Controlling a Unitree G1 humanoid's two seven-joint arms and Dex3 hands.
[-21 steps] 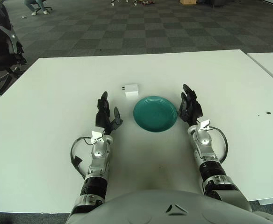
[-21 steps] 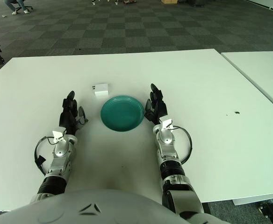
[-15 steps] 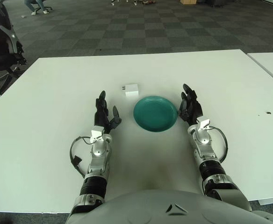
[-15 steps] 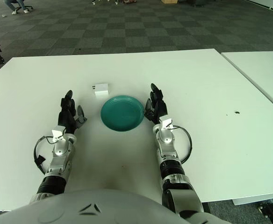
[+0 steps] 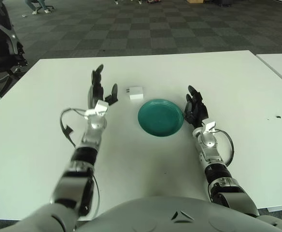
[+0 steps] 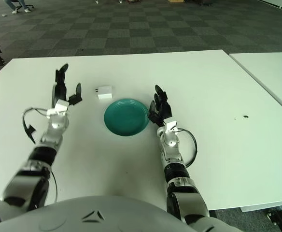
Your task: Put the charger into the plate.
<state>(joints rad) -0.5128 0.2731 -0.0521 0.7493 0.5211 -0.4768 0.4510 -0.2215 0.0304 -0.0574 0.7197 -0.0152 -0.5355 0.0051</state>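
Observation:
A small white charger (image 5: 135, 93) lies on the white table just behind the left rim of a teal plate (image 5: 161, 117). My left hand (image 5: 100, 92) is raised a little above the table, to the left of the charger, its fingers spread and empty. My right hand (image 5: 195, 106) is held above the table by the plate's right rim, fingers open and empty. The charger also shows in the right eye view (image 6: 104, 92), with the plate (image 6: 126, 117) in front of it.
The white table (image 5: 44, 121) spreads wide around the plate. A second white table (image 5: 281, 67) stands at the right. A black office chair (image 5: 1, 43) stands at the far left, off the table.
My left hand has risen higher above the table and moved forward and left, now level with the charger. The right hand, charger and plate have not moved.

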